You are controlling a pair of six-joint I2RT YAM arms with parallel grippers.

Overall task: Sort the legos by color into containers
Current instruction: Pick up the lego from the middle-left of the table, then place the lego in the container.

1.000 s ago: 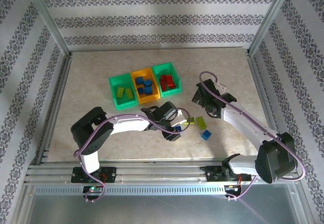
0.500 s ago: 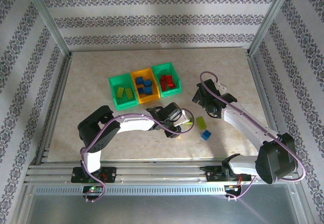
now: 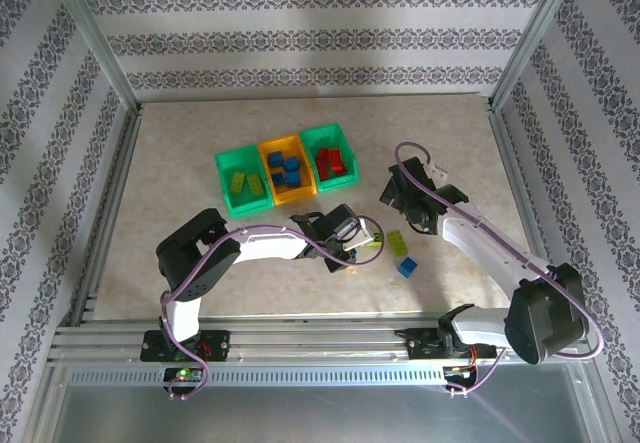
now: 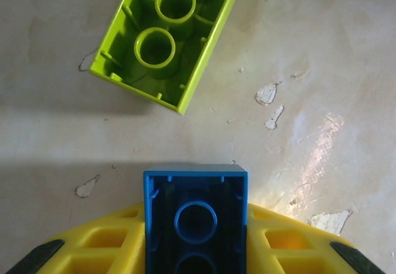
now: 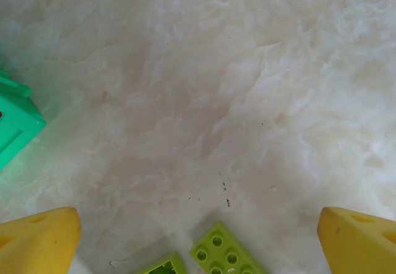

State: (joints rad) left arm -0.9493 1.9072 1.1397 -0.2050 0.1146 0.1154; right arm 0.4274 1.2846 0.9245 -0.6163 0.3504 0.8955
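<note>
L gripper [image 4: 195, 244]: low over table [image 3: 190, 133], near centre. Its yellow fingers [image 4: 93, 252] are clamped on a blue brick [image 4: 195, 215].
Blue brick: small, hollow side toward wrist cam, two round tubes visible. I can't tell if it rests on the table or is just clear of it.
Chg vs 1 s back: L elbow has swung inward. The gripper has slid over the blue brick that lay beside it. R arm same pose.
Lime brick [image 4: 164, 42]: just beyond the grip, upside-down, tubes up, apart from the blue one.
2nd lime brick [image 3: 398, 242] and 2nd blue brick [image 3: 407, 267]: loose to the R, near each other, not touching.
R gripper [image 5: 198, 240]: above the table by the lime pcs, fingers spread wide, nothing between.
Containers, far row, side by side:
- L green bin [image 3: 224, 175] w/ lime pcs
- orange-yellow bin [image 3: 290, 200] w/ blue pcs
- R green bin [image 3: 348, 150] w/ red pcs
</note>
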